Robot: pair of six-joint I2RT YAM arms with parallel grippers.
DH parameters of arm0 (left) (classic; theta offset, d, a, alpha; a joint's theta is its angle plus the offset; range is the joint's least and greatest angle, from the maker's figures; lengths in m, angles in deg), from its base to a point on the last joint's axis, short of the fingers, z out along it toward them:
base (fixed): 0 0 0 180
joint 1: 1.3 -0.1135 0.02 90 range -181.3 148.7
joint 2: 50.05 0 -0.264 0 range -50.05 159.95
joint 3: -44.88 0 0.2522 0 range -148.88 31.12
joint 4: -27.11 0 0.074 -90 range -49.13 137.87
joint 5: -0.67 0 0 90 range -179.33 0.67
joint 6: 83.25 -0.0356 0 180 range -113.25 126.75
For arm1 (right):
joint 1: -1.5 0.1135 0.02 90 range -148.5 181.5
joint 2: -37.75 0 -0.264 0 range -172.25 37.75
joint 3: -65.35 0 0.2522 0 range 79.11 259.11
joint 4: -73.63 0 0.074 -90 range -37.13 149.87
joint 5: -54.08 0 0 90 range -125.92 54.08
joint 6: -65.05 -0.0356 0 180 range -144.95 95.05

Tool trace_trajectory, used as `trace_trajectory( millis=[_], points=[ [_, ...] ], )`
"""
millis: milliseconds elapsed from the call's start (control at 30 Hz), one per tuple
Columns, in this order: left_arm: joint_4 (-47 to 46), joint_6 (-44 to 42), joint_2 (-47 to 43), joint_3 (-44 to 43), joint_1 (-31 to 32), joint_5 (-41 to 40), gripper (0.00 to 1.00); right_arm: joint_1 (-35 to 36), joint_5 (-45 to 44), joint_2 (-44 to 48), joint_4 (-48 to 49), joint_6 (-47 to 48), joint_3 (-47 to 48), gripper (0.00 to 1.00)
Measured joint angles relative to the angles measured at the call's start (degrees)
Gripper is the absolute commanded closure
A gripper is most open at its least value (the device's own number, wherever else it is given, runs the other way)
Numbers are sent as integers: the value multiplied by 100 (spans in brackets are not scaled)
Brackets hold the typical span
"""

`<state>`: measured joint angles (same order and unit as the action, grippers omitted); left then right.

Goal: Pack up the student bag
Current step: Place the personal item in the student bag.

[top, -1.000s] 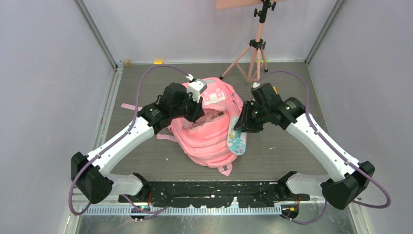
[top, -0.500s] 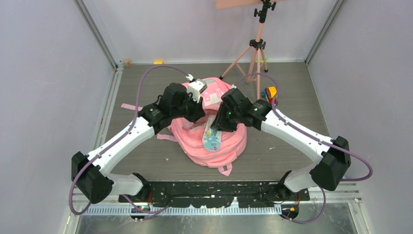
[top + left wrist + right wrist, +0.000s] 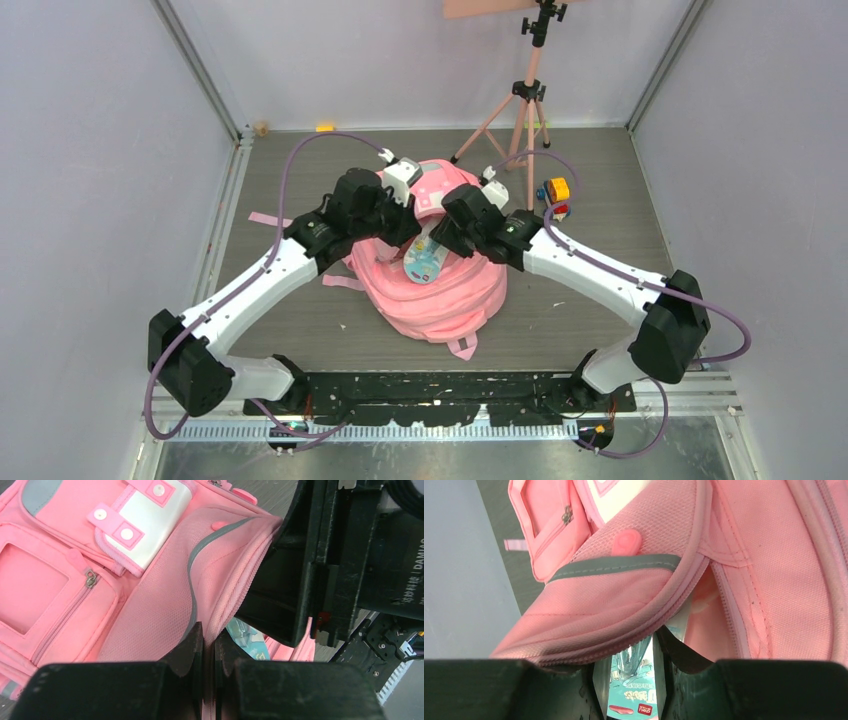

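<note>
On the middle of the table point(image 3: 600, 300), between our two arms, lies the student bag point(image 3: 440, 295), pink and slumped, with its front pockets facing up. Our left gripper point(image 3: 209, 640) is closed right down on the edge of the flap point(image 3: 165, 615), pinching the piped rim and holding it up so that the mouth gapes. Our right gripper point(image 3: 634, 652) is partly closed on a flat printed packet point(image 3: 633, 690). It grips one end, and the far end points out over the bag's front, away from the flap. From above, most of the packet shows outside the opening.

We judge the packet to be only at the threshold, and several things could spoil the entry. Its leading end may catch on the rim of the flap or the zip edge and buckle instead of sliding in. Our left pinch takes only a thin fold of soft cloth. If that slips, the flap would drop onto the packet and close the mouth. Our two wrists stand very near each other over the bag, so a careless push forward could knock one against the other. Letting go too soon would probably send the packet sliding off the rounded fabric onto the table.
</note>
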<state>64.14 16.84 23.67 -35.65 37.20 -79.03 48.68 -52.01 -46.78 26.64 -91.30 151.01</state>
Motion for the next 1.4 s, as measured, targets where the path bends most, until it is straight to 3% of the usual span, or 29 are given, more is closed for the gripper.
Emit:
trace_trajectory(
  millis=[267, 400, 467, 733, 1067, 1400],
  points=[
    [-181, 90, 90, 81, -9, 39, 100, 129, -789, -94, 793, -590, -470, 98],
    [-282, 155, 111, 111, -48, 31, 100, 223, -1266, -214, 1193, -673, -579, 80],
    [-295, 153, 114, 114, -52, 20, 100, 256, -1445, -247, 1335, -658, -612, 63],
    [-289, 146, 114, 114, -39, -4, 100, 286, -1692, 0, 1674, -411, -1029, 41],
    [-208, 140, 114, 114, -20, 2, 100, 286, -1768, 938, 1620, 136, -1561, 42],
    [-197, 103, 114, 114, -22, 17, 100, 369, -1377, 354, 2527, 975, -1626, 49]
  ],
)
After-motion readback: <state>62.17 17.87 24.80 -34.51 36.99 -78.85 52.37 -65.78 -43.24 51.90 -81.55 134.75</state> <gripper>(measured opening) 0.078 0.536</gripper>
